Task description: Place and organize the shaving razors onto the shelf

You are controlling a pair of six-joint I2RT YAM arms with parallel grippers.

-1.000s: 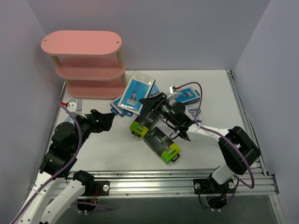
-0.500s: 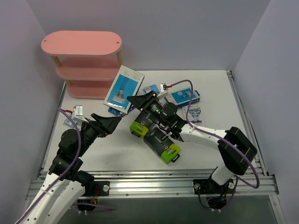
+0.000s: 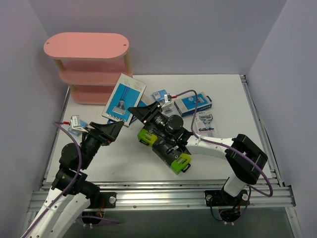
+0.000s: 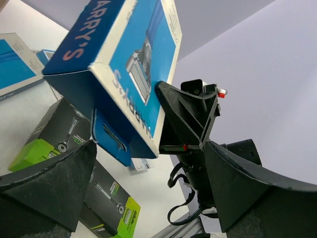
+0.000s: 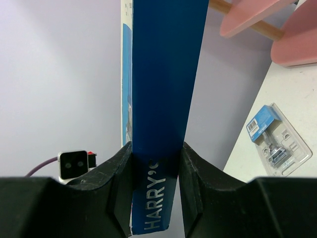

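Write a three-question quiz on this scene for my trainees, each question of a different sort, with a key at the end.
1. True or false: the right gripper is shut on the Harry's box and holds it up off the table.
2. Pick one. The left gripper is: A open, holding nothing; B shut on the Harry's box; C shut with nothing in it.
3. Fill the gap: the two black boxes with lime-green ends lie on the ____.

Key: 1 true; 2 A; 3 table.
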